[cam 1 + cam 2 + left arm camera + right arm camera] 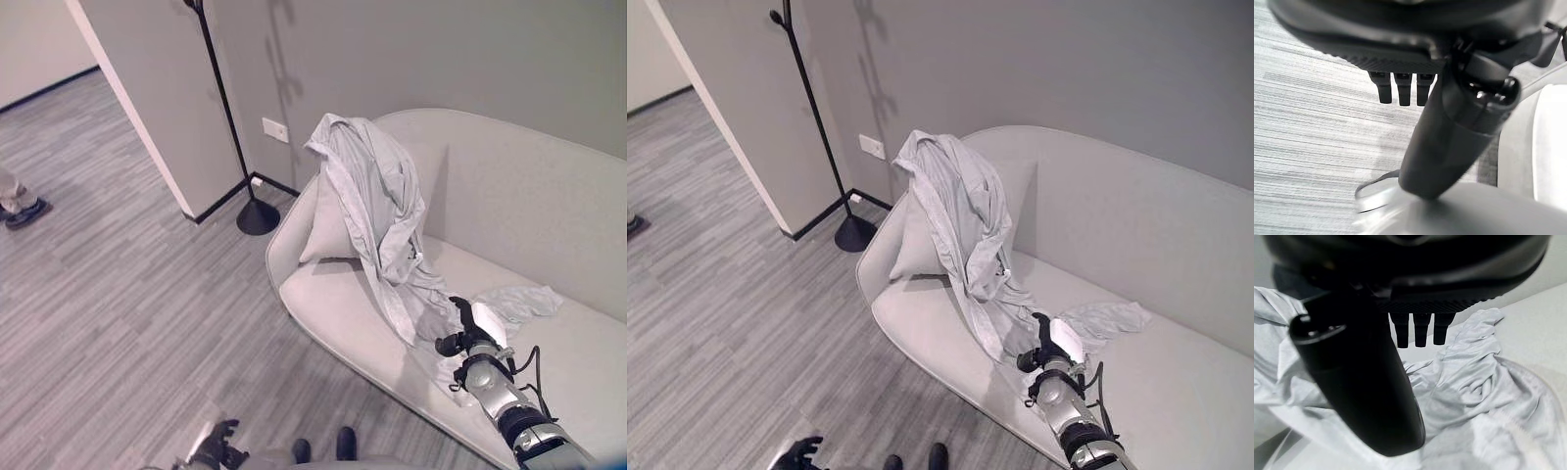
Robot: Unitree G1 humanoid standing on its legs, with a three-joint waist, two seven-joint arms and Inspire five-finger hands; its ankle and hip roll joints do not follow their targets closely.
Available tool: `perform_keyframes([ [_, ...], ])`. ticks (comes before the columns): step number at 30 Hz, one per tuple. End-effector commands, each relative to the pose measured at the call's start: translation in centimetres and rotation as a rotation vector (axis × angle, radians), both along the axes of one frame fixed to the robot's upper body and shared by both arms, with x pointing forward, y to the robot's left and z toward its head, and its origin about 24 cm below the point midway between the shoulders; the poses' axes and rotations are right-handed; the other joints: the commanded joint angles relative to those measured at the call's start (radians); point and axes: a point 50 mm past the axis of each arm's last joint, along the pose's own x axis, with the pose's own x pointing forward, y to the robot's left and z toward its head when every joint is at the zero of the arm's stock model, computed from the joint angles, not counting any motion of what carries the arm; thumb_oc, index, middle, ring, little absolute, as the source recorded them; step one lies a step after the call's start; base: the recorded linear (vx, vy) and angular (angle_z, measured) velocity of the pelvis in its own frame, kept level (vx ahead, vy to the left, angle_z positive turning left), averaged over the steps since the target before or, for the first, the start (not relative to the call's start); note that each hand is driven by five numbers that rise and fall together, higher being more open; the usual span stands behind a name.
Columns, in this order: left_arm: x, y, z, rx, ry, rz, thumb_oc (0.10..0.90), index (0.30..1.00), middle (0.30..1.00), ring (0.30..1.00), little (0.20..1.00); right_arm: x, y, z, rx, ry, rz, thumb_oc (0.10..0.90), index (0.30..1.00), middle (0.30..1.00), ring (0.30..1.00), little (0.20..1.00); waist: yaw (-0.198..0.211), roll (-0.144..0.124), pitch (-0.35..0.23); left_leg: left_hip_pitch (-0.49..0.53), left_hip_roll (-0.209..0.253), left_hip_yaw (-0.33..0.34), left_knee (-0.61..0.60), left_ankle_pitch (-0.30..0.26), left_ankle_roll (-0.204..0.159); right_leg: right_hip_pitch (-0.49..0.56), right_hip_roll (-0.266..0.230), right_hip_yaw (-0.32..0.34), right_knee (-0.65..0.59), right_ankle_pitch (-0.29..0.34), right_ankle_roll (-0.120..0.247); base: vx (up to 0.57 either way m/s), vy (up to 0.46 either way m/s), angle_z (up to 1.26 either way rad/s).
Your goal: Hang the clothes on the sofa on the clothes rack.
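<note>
A pale grey shirt (377,201) hangs over the cushion and backrest at the left end of the light sofa (549,211), and its lower part trails across the seat (1484,382). My right hand (468,338) hovers at that trailing cloth, open, with its fingers (1420,330) straight and nothing held. The clothes rack (220,88) is a thin black pole on a round base (257,217), standing on the floor just left of the sofa. Low beside me over the floor, my left hand (217,446) is open and idle, its fingers (1400,90) relaxed.
A wall corner (147,108) juts out behind the rack, with a white socket (275,129) on the wall. Grey plank floor (118,313) spreads left of the sofa. A person's shoe (20,208) shows at the far left edge.
</note>
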Motion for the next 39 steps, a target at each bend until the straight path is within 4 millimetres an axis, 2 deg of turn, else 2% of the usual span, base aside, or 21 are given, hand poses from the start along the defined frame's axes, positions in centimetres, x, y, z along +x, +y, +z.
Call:
perform_keyframes([
  [1, 1.0, -4.4, -0.2, -0.109, -0.06, -0.04, 0.8, 0.9, 0.9, 0.9, 0.9, 3.8, -1.5, 4.9, -0.029, -0.225, -0.005, 0.8, 0.9, 0.9, 0.9, 0.9, 0.008, 0.022, 0.0, -0.043, 0.016, -0.054, -0.087, -0.068, 0.042, 0.088, 0.019, 0.023, 0.006, -0.147, 0.072, 0.13, -0.014, -0.16],
  [3, 0.5, -4.3, -0.3, -0.121, -0.053, -0.032, 0.8, 0.9, 0.9, 0.9, 0.9, 3.9, -1.9, 5.0, -0.012, -0.221, -0.033, 0.8, 0.9, 0.9, 0.9, 0.9, 0.017, 0.027, -0.009, -0.029, 0.008, -0.07, -0.22, -0.024, 0.046, 0.086, 0.016, 0.02, 0.006, -0.151, 0.075, 0.11, -0.002, -0.03],
  [4, 0.5, -4.3, -0.3, -0.121, -0.053, -0.032, 0.8, 0.9, 0.9, 0.9, 0.9, 3.9, -1.9, 5.0, -0.012, -0.221, -0.033, 0.8, 0.9, 0.9, 0.9, 0.9, 0.017, 0.024, -0.009, -0.022, 0.007, -0.07, -0.236, -0.015, 0.046, 0.086, 0.013, 0.02, 0.006, -0.151, 0.075, 0.05, 0.01, 0.06],
  [5, 0.1, -4.1, -0.4, -0.116, -0.041, -0.027, 0.8, 0.9, 0.9, 0.9, 0.9, 4.1, -2.1, 5.1, -0.012, -0.22, -0.045, 0.8, 0.9, 0.9, 0.9, 0.9, 0.018, 0.034, -0.008, -0.041, 0.01, -0.083, -0.324, 0.032, 0.039, 0.086, 0.021, 0.015, 0.006, -0.157, 0.074, 0.11, 0.028, 0.1],
  [6, -0.6, -3.8, -0.6, -0.107, -0.007, -0.015, 0.8, 0.9, 0.9, 0.9, 0.9, 4.3, -2.4, 5.2, -0.009, -0.211, -0.056, 0.8, 0.9, 0.9, 0.9, 0.9, 0.02, 0.044, -0.006, -0.028, 0.028, -0.072, -0.454, 0.085, 0.037, 0.094, 0.03, 0.017, 0.006, -0.175, 0.073, 0.23, 0.053, 0.09],
  [8, -2.8, -3.3, -1.1, -0.077, 0.079, -0.012, 0.8, 0.9, 0.9, 0.9, 0.9, 4.0, -2.3, 4.8, 0.033, -0.217, -0.084, 0.8, 0.9, 0.9, 0.9, 0.9, 0.015, 0.061, -0.032, 0.019, 0.044, -0.073, -0.544, 0.132, 0.033, 0.103, 0.039, 0.021, 0.006, -0.183, 0.077, 0.29, 0.067, 0.07],
  [11, -3.6, -2.8, -1.2, -0.058, 0.102, -0.064, 0.8, 0.9, 0.9, 0.9, 0.9, 3.8, -2.5, 4.8, 0.047, -0.214, -0.082, 0.8, 0.9, 0.9, 0.9, 0.9, 0.011, 0.073, -0.051, 0.039, 0.043, -0.058, -0.544, 0.129, 0.03, 0.104, 0.023, 0.022, 0.006, -0.19, 0.081, 0.25, 0.091, -0.18],
  [13, -3.2, -2.7, -1.0, -0.054, 0.078, -0.093, 0.8, 0.9, 0.9, 0.9, 0.9, 4.0, -2.6, 5.1, 0.041, -0.22, -0.072, 0.8, 0.9, 0.9, 0.9, 0.9, 0.018, 0.083, -0.057, 0.047, 0.041, -0.046, -0.544, 0.12, 0.035, 0.096, 0.011, 0.024, 0.006, -0.193, 0.088, 0.22, 0.124, -0.06],
  [17, -1.2, -2.7, -0.5, -0.057, -0.008, -0.11, 0.8, 0.9, 0.9, 0.9, 0.9, 5.3, -2.7, 6.6, 0.02, -0.266, -0.059, 0.8, 0.9, 0.9, 0.9, 0.9, 0.031, 0.104, -0.048, 0.028, 0.034, -0.035, -0.544, 0.115, 0.042, 0.058, -0.009, 0.029, 0.006, -0.186, 0.103, 0.1, 0.098, -0.12],
  [18, -0.5, -2.9, -0.3, -0.062, -0.041, -0.122, 0.8, 0.9, 0.9, 0.9, 0.9, 5.8, -2.7, 7.2, 0.015, -0.288, -0.059, 0.8, 0.9, 0.9, 0.9, 0.9, 0.033, 0.109, -0.043, 0.019, 0.033, -0.032, -0.544, 0.116, 0.043, 0.047, -0.013, 0.029, 0.006, -0.184, 0.105, 0.03, 0.132, -0.1],
  [19, 1.3, -3.4, 0.3, -0.072, -0.11, -0.15, 0.8, 0.9, 0.9, 0.9, 0.9, 6.8, -2.6, 8.5, 0.008, -0.347, -0.064, 0.8, 0.9, 0.9, 0.9, 0.9, 0.036, 0.12, -0.026, -0.008, 0.028, -0.029, -0.544, 0.119, 0.043, 0.015, -0.016, 0.031, 0.006, -0.176, 0.112, 0.01, 0.097, -0.1],
  [20, 1.3, -3.4, 0.3, -0.072, -0.11, -0.149, 0.8, 0.9, 0.9, 0.9, 0.9, 6.8, -2.6, 8.5, 0.008, -0.348, -0.064, 0.8, 0.9, 0.9, 0.9, 0.9, 0.036, 0.12, -0.027, -0.01, 0.028, -0.029, -0.544, 0.119, 0.043, 0.014, -0.016, 0.031, 0.006, -0.176, 0.112, -0.02, 0.099, -0.05],
  [21, 2.6, -3.9, 0.8, -0.08, -0.162, -0.174, 0.8, 0.9, 0.9, 0.9, 0.9, 7.5, -2.4, 9.3, 0.002, -0.377, -0.065, 0.8, 0.9, 0.9, 0.9, 0.9, 0.041, 0.128, -0.014, -0.035, 0.025, -0.031, -0.544, 0.122, 0.043, -0.013, -0.018, 0.03, 0.006, -0.17, 0.116, -0.02, 0.049, 0.08],
  [22, 3.2, -4.1, 1.0, -0.081, -0.182, -0.189, 0.8, 0.9, 0.9, 0.9, 0.9, 7.8, -2.3, 9.6, 0.008, -0.393, -0.068, 0.8, 0.9, 0.9, 0.9, 0.9, 0.045, 0.131, -0.006, -0.044, 0.023, -0.034, -0.544, 0.124, 0.044, -0.022, -0.018, 0.031, 0.006, -0.168, 0.117, -0.01, 0.062, 0.2],
  [29, 4.4, -5.3, 1.6, -0.092, -0.231, -0.329, 0.8, 0.9, 0.9, 0.9, 0.9, 9.9, -1.5, 11.8, 0.014, -0.45, -0.061, 0.8, 0.9, 0.9, 0.9, 0.9, 0.07, 0.165, 0.046, -0.117, 0.011, -0.044, -0.544, 0.139, 0.041, -0.098, -0.023, 0.028, 0.006, -0.147, 0.125, 0.0, 0.033, 0.06],
  [34, 5.2, -5.1, 1.9, -0.071, -0.252, -0.336, 0.8, 0.9, 0.9, 0.9, 0.9, 10.2, -1.7, 11.8, 0.007, -0.418, -0.081, 0.8, 0.9, 0.9, 0.9, 0.9, 0.081, 0.192, 0.076, -0.157, 0.005, -0.056, -0.544, 0.152, 0.035, -0.141, -0.024, 0.022, 0.006, -0.136, 0.127, 0.0, 0.004, 0.01],
  [36, 5.9, -5.5, 2.3, -0.069, -0.282, -0.359, 0.8, 0.9, 0.9, 0.9, 0.9, 10.1, -1.8, 11.2, -0.018, -0.373, -0.089, 0.8, 0.9, 0.9, 0.9, 0.9, 0.091, 0.21, 0.093, -0.181, 0.0, -0.065, -0.544, 0.159, 0.031, -0.165, -0.024, 0.017, 0.006, -0.131, 0.127, 0.04, 0.026, 0.06],
  [39, 6.7, -5.7, 2.7, -0.068, -0.32, -0.368, 0.8, 0.9, 0.9, 0.9, 0.9, 9.9, -2.0, 10.9, -0.026, -0.351, -0.097, 0.8, 0.9, 0.9, 0.9, 0.9, 0.096, 0.221, 0.103, -0.195, -0.002, -0.07, -0.544, 0.163, 0.029, -0.178, -0.024, 0.013, 0.006, -0.128, 0.129, 0.03, 0.016, 0.11],
])
